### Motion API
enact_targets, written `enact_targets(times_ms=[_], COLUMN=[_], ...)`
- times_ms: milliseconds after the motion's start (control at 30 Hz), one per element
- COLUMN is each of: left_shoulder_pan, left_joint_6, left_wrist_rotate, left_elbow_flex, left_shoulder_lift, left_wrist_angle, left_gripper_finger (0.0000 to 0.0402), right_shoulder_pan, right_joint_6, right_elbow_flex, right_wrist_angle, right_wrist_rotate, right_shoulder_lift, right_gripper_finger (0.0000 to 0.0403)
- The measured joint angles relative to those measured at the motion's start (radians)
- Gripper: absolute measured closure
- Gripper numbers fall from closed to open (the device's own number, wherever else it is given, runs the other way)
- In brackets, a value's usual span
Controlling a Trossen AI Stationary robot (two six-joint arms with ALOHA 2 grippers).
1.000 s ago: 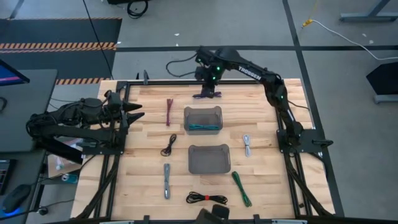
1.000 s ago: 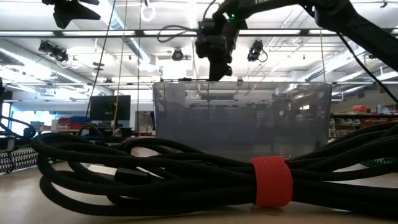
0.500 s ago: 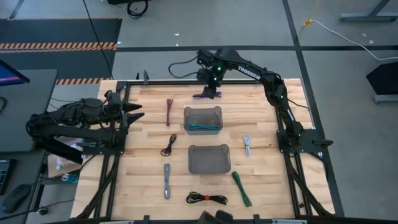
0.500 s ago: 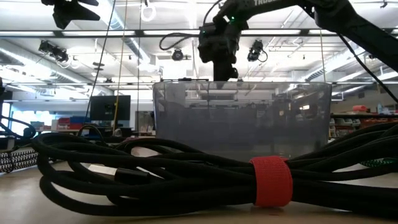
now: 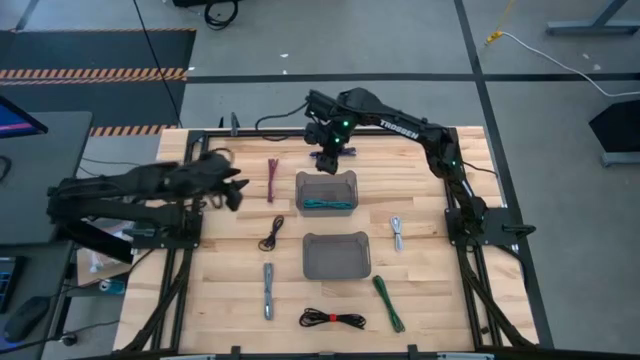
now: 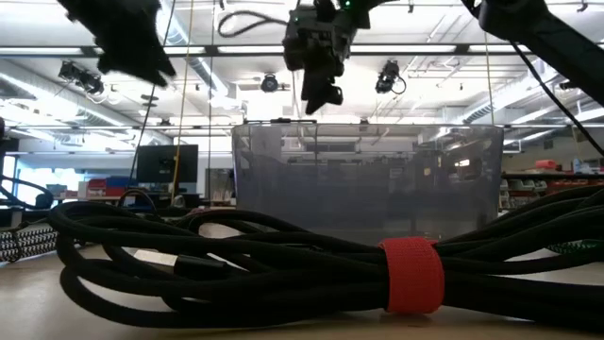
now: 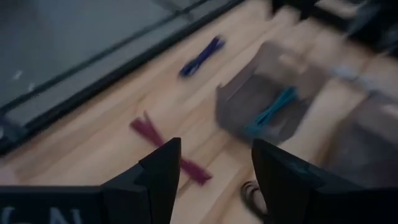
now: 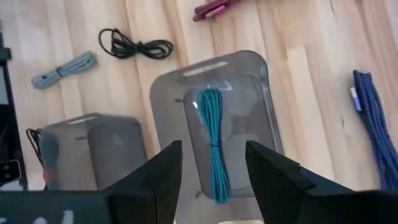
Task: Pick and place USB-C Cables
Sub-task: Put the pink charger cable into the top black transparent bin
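Observation:
My right gripper is open and hangs above the far end of the far bin, where the teal cable lies. The purple cable rests flat on the wood just past that bin, beside the gripper. My left gripper is open in the air, left of the maroon cable, which lies flat on the table. Black, grey, white, green and black-with-red cables also lie on the wood.
A second translucent grey bin stands near the table's middle, toward the near edge. In the low view it rises behind the black cable with the red strap. Bare wood lies to the table's left and right.
My left arm has swung from the table's left edge toward the right, nearing the maroon cable. My right gripper has risen, turned and shifted a little toward the table's left, while the purple cable has stayed on the wood.

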Motion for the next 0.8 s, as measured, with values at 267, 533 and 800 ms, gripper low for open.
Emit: enact_targets(times_ms=[267, 533, 800], left_shoulder_pan=[0.136, 0.225, 0.394], left_joint_6=[0.001, 0.027, -0.015], left_wrist_rotate=[0.114, 0.208, 0.308], left_elbow_flex=[0.0, 0.0, 0.0], left_shoulder_lift=[0.252, 0.43, 0.595], left_wrist_angle=[-0.012, 0.078, 0.23], left_gripper_finger=[0.0198, 0.0198, 0.0198], right_shoulder_pan=[0.014, 0.008, 0.021], right_joint_6=[0.002, 0.012, 0.029], right_elbow_flex=[0.0, 0.0, 0.0], right_wrist_angle=[0.043, 0.157, 0.289], right_wrist_rotate=[0.03, 0.054, 0.051], right_shoulder_lift=[-0.084, -0.24, -0.42], right_gripper_finger=[0.0219, 0.0219, 0.0219])
